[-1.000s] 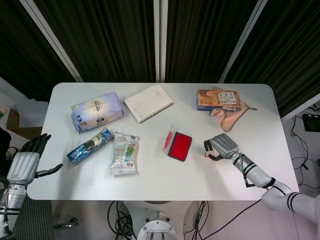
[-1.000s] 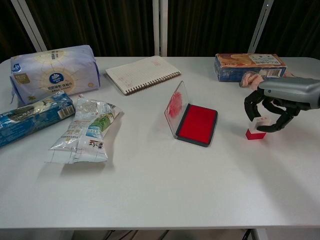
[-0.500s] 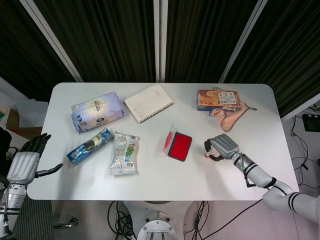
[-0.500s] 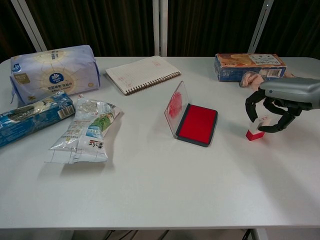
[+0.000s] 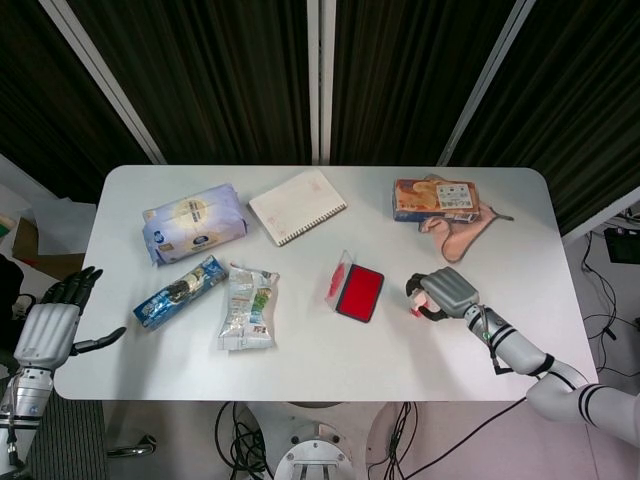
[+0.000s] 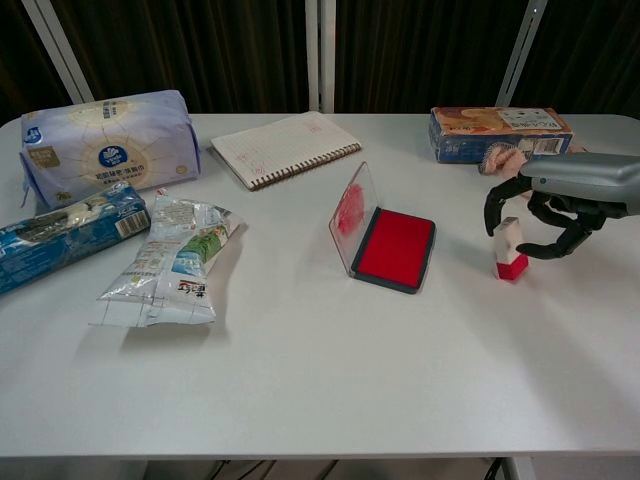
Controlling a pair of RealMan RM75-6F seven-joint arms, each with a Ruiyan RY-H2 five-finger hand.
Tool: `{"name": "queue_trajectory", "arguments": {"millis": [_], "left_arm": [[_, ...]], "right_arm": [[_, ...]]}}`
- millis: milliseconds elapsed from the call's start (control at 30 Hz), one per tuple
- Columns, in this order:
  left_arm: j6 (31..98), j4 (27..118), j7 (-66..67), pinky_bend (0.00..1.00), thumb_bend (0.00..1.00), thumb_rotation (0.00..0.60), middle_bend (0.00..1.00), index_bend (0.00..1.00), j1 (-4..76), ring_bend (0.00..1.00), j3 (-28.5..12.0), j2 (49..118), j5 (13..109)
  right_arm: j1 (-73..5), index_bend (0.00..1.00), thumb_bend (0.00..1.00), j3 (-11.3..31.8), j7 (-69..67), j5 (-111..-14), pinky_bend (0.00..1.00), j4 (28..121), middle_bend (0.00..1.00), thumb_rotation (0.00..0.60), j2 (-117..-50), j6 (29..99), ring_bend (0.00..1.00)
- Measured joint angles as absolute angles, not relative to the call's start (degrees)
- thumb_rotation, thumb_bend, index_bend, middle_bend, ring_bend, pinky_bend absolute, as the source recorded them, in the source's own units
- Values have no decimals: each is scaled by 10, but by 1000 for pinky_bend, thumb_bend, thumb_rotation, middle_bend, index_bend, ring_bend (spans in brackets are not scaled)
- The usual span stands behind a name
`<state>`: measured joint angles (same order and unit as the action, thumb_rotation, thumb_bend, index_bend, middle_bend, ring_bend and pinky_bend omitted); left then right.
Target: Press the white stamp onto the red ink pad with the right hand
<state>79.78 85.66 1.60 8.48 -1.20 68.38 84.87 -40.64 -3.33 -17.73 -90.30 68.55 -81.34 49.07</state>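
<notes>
**Stamp between my right hand's open fingers, just right of the ink pad**

My right hand (image 6: 545, 215) sits at the right edge of the chest view, its dark fingers (image 6: 497, 205) parted around the white stamp (image 6: 509, 244). The stamp stands upright with its red base on the table (image 6: 320, 370); my fingers are open around its white upper part, so I am not holding it. In the head view the same hand (image 5: 440, 294) shows right of centre, with the stamp (image 5: 417, 300) only a small pale and red spot under it.

The red ink pad (image 6: 396, 248) lies near the middle of the frame, to the left of the stamp and apart from it. Its clear lid (image 6: 349, 214) stands open along the pad's left side, smeared red on the inside.

My left hand (image 5: 52, 320) is at the lower left corner of the head view, off the table's edge, fingers spread and holding nothing.

Elsewhere on the table: a spiral notebook (image 6: 286, 148) at upper centre, a pale blue tissue pack (image 6: 105, 143) at upper left, a blue snack packet (image 6: 62, 233) and a crumpled white packet (image 6: 170, 263) at left, and an orange box (image 6: 500, 133) at upper right.
</notes>
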Motion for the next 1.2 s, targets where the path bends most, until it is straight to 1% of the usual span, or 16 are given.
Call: {"name": "queue_trajectory", "arguments": {"millis": [500,767,1033,1100,1167,1200], "left_arm": [[798,856,12,171,21,50,65,0,86,77,-11,683,852],[797,857,13,171,21,51,65,0,87,77,-11,682,851],[797,859,14,171,21,57,65,0,87,77,-12,681,852],[797,859,14,171,21,60,65,0,87,77,-11,681,853],[798,859,15,171,22,60,65,0,87,77,-11,681,853],[798,859,15,171,21,60,65,0,87,77,-11,680,853]], "right_arm": [[-404,383,299,-37,-171,-909,1000,706,318,600,-797,500,790],[-400,482,296,-39,-165,-909,1000,710,302,600,-793,502,790],[-398,489,296,-39,-166,-909,1000,711,290,600,-790,504,790],[-398,473,296,-39,-167,-909,1000,712,284,600,-789,505,790],[-398,422,295,-38,-167,-909,1000,713,277,600,-788,506,790],[-398,379,293,-38,-167,-910,1000,713,272,600,-788,506,790]]}}
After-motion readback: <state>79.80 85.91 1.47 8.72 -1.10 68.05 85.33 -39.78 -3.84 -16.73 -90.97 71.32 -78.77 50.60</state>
